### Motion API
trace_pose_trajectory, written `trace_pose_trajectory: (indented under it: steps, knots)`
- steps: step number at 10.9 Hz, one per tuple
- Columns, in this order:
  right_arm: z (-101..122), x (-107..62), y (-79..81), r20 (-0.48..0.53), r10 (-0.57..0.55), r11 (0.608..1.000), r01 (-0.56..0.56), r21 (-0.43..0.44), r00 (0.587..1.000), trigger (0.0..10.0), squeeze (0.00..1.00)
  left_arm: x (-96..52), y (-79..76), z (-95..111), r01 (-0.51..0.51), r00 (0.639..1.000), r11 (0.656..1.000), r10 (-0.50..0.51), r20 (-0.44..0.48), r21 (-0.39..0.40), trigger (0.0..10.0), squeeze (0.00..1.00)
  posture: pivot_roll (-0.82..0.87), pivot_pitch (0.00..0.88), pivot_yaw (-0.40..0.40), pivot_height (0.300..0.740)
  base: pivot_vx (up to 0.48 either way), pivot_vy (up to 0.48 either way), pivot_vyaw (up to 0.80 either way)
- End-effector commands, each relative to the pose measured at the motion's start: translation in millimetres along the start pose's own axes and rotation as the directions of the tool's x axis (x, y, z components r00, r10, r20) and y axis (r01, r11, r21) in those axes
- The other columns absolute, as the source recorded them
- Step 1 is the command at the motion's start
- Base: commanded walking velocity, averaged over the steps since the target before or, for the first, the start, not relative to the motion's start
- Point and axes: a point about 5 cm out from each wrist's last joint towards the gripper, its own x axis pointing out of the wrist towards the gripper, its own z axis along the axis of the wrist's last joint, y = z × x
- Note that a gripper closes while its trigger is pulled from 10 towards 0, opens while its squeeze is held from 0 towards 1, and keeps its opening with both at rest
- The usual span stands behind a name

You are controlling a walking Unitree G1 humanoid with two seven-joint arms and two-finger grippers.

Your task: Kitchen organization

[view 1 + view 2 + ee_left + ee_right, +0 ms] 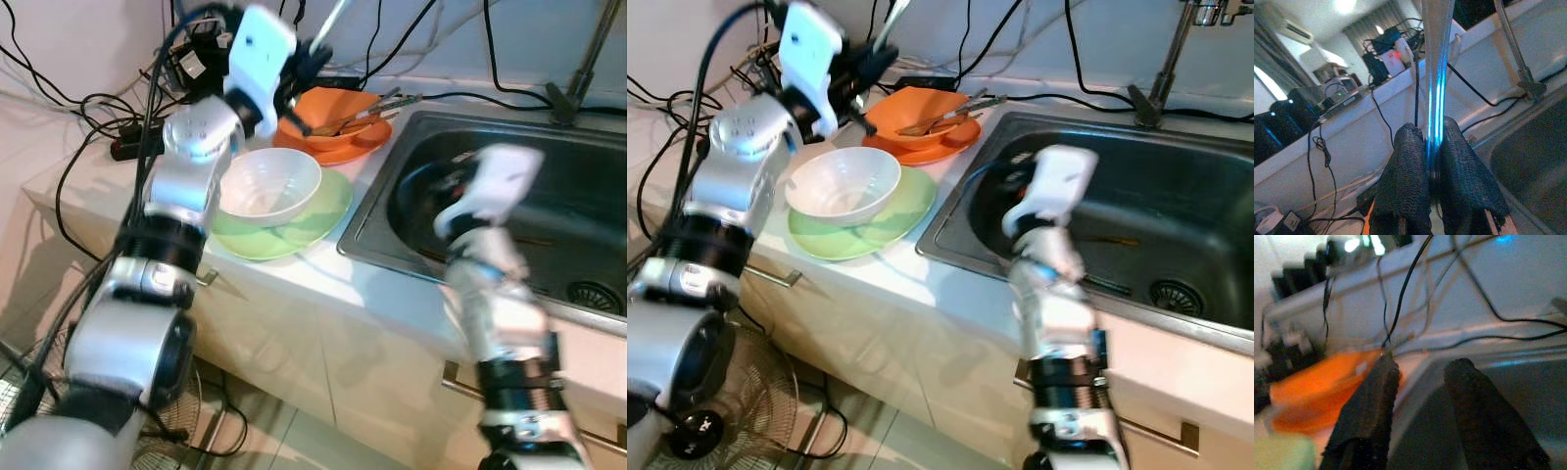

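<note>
My left gripper (312, 57) is raised above the orange bowl (328, 110) and is shut on a silver metal utensil (1437, 68), whose handle sticks up past the fingers (1405, 166). The orange bowl sits on an orange plate and holds several more utensils (362, 116). In front of it a white bowl (266, 186) rests on a green plate (318, 217). My right gripper (1422, 369) hovers over the left part of the steel sink (568, 147). It is open with nothing between its fingers.
A faucet (580, 64) rises behind the sink. Black cables and a power strip (132, 147) crowd the back left of the white counter (323, 274). A floor fan (171, 421) stands below the counter's left end, and drawer handles (1161, 436) run along the cabinet front.
</note>
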Motion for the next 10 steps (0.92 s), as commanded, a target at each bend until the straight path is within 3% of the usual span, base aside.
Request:
trace_pose_trajectory:
  steps: [1, 3, 4, 6, 9, 10]
  knots:
    - [20, 5.3, 9.3, 0.062, 0.05, 0.994, -0.055, 0.092, 0.997, 10.0, 1.0, -0.3, -12.5, -7, 0.008, 0.999, 1.0, -0.007, -0.033, 0.011, 10.0, 0.0, 0.02, 0.003, 0.137, 0.74, 0.0, 0.0, 0.0]
    - [31, 5.0, 12.6, 0.1, 0.098, 0.967, -0.118, 0.227, 0.99, 10.0, 1.0, -0.5, -23.5, -13, 0.016, 0.999, 1.0, -0.016, -0.046, 0.007, 10.0, 0.0, 0.02, 0.009, 0.142, 0.74, 0.0, 0.0, 0.0]
    - [37, 0.8, 21.6, 0.141, 0.176, 0.913, -0.215, 0.348, 0.974, 10.0, 0.0, -0.9, -31.7, -16, 0.036, 0.997, 0.999, -0.036, -0.062, 0.007, 10.0, 0.0, 0.03, 0.015, 0.144, 0.74, 0.0, 0.0, 0.0]
    - [45, -3.9, 28.4, 0.194, 0.218, 0.835, -0.286, 0.47, 0.956, 10.0, 0.0, -0.4, -44.7, -16, 0.082, 0.993, 0.997, -0.081, -0.081, 0.008, 10.0, 0.0, 0.03, 0.02, 0.148, 0.74, 0.0, 0.0, 0.0]
    - [55, -12.5, 37.0, 0.263, 0.307, 0.776, -0.401, 0.487, 0.915, 10.0, 0.0, 0.9, -56.6, -18, 0.113, 0.989, 0.993, -0.114, -0.091, -0.017, 10.0, 0.0, 0.02, 0.017, 0.153, 0.74, 0.0, 0.0, 0.0]
    - [51, -13.5, 39.1, 0.24, 0.321, 0.792, -0.399, 0.462, 0.916, 10.0, 0.0, 0.9, -65.1, -22, 0.171, 0.978, 0.985, -0.172, -0.117, -0.024, 10.0, 0.0, 0.02, 0.018, 0.154, 0.74, 0.0, 0.0, 0.0]
